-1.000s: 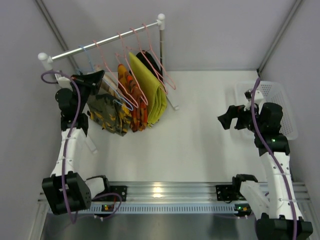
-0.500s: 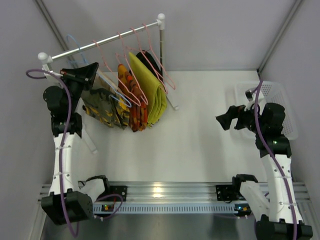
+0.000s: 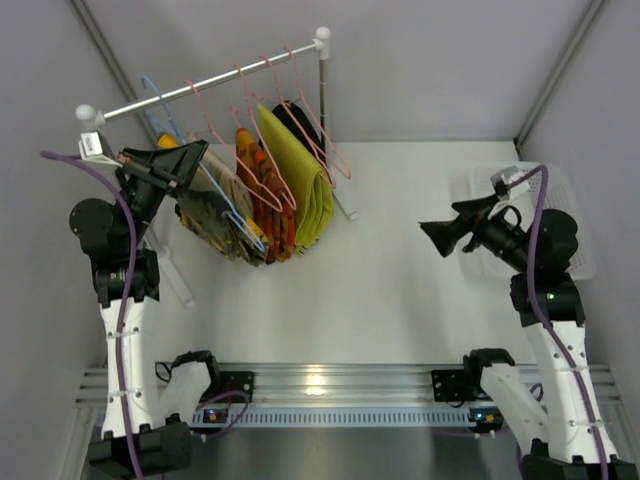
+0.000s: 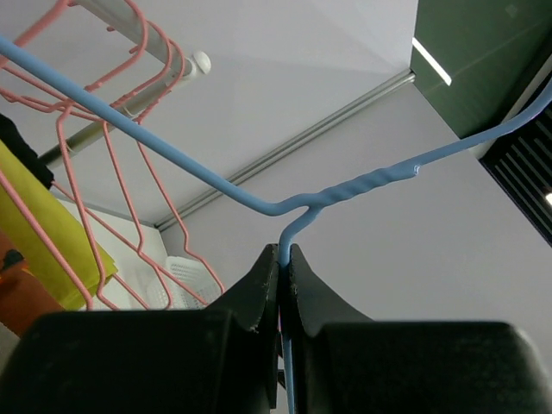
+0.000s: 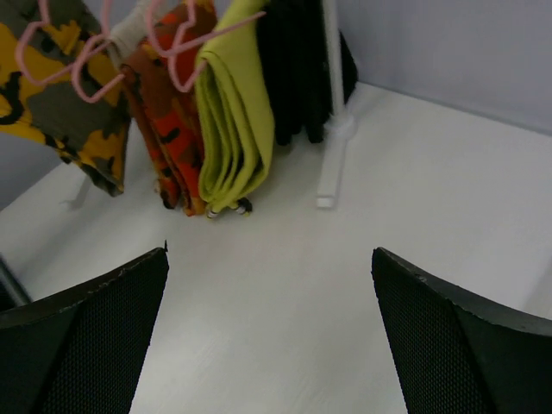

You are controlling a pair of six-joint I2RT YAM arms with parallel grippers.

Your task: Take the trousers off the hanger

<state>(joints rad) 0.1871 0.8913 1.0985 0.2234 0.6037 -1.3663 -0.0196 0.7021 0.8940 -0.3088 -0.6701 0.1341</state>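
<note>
Left gripper [image 4: 283, 254]: jaws pressed together on one shoulder wire of the blue hanger [image 4: 362, 188], just under the twisted wire where the shoulders fork. The grip likely sits there because the wire beside the neck is a stiff spot that steers the whole frame without touching cloth. From above, the hook shows at or over the rail [image 3: 120, 108]. Whether it is free of the bar cannot be told.

Trousers [image 3: 212, 222]: camouflage, folded over the hanger's lower bar at the left end of the rack. They tilt out toward the left arm and hang close beside the orange-red garment [image 5: 168, 129]. Not yet off the hanger.

Right gripper [image 3: 435, 238]: jaws wide apart, nothing between them. It is held over the table [image 3: 380, 300], well apart from the rack and pointed at the clothes. Its wrist view has the trousers at upper left. Judgement: it waits open as the pulling hand, so one arm braces the wire while the other draws the cloth off.

Pink hangers [image 4: 112, 164] crowd alongside the blue one. Snagging one looks the main risk.
</note>
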